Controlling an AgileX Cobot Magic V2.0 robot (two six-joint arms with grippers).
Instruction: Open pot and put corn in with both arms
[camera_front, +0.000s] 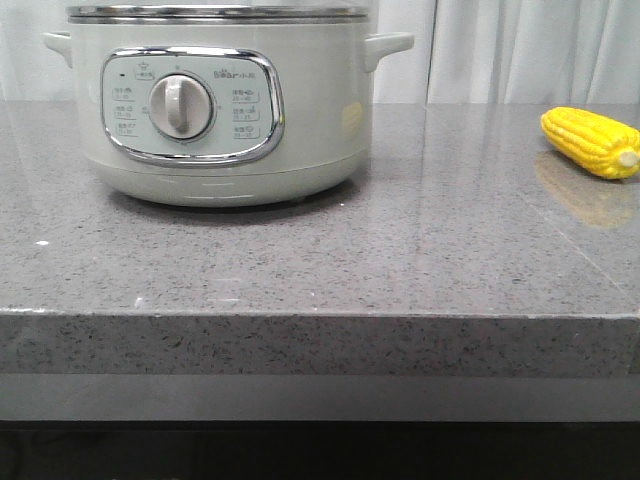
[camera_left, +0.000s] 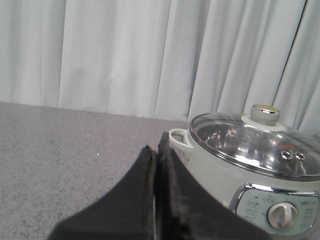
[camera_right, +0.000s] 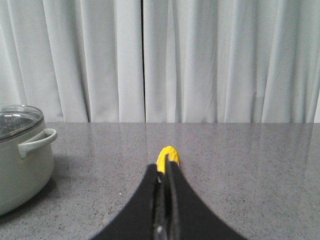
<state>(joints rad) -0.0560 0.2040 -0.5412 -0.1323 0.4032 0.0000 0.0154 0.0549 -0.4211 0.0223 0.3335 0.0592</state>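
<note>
The pot (camera_front: 220, 110) stands at the back left of the grey counter, its dial panel facing me. A glass lid (camera_left: 245, 145) with a round knob (camera_left: 265, 114) sits shut on the pot (camera_left: 215, 175). The corn (camera_front: 590, 142) lies on the counter at the far right, pale stub end towards the front. Neither gripper shows in the front view. In its wrist view my left gripper (camera_left: 155, 142) is shut and empty, beside the pot's side handle (camera_left: 181, 138). My right gripper (camera_right: 164, 164) is shut and empty; the corn (camera_right: 168, 149) lies just beyond its fingertips, partly hidden.
The speckled grey counter (camera_front: 400, 260) ends in a front edge close to the camera. White curtains (camera_right: 200, 60) hang behind it. The pot (camera_right: 22, 160) stands well to one side of the right gripper.
</note>
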